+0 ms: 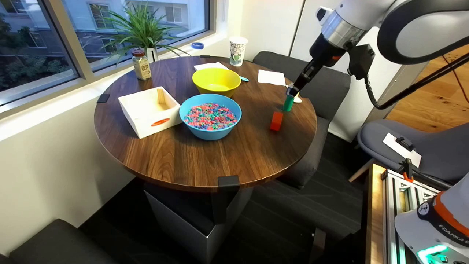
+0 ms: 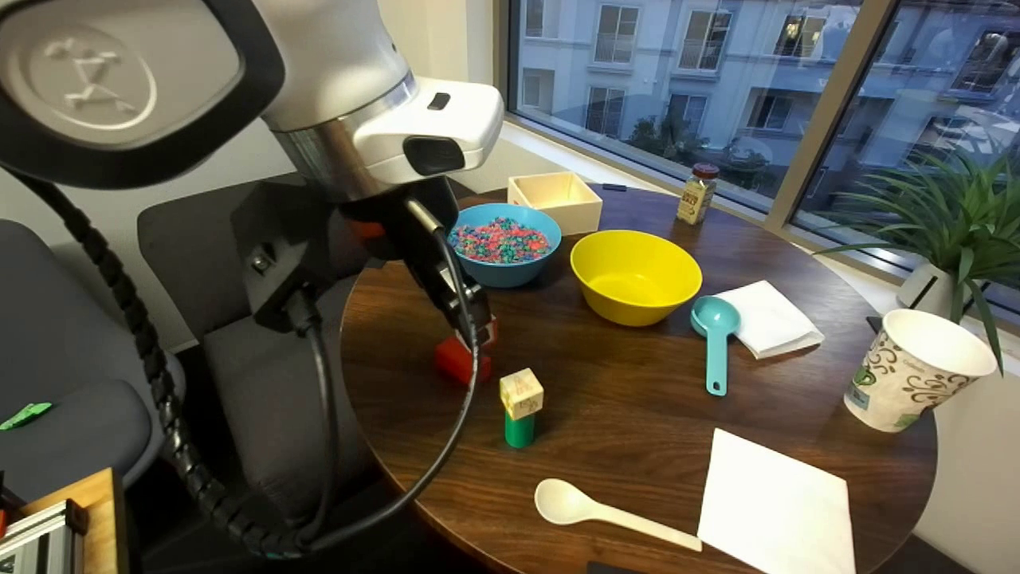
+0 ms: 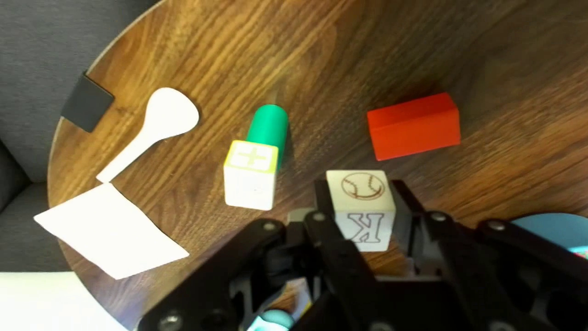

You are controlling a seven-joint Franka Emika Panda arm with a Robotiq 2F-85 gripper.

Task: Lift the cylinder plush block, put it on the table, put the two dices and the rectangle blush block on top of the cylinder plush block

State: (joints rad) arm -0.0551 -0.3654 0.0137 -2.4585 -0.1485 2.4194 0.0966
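Observation:
The green cylinder plush block (image 1: pixel 288 104) stands upright on the round brown table (image 1: pixel 253 154). One whitish dice (image 2: pixel 522 393) rests on top of it; in the wrist view that dice (image 3: pixel 250 177) shows over the green block (image 3: pixel 269 124). My gripper (image 3: pixel 360 202) is shut on the second dice (image 3: pixel 365 214), which bears a baseball and a letter K. The gripper holds it above the table, between the green block and the red rectangle block (image 3: pixel 413 127). The red block also lies on the table in both exterior views (image 1: pixel 276 121) (image 2: pixel 456 360). The gripper (image 2: pixel 476 327) mostly hides the held dice there.
A blue bowl of beads (image 1: pixel 210 134), a yellow bowl (image 1: pixel 216 80) and a wooden box (image 1: pixel 146 113) stand on the table. A white spoon (image 2: pixel 617 516), napkin (image 2: pixel 777 502), teal scoop (image 2: pixel 715 343) and paper cup (image 2: pixel 912 371) lie near the green block's far side.

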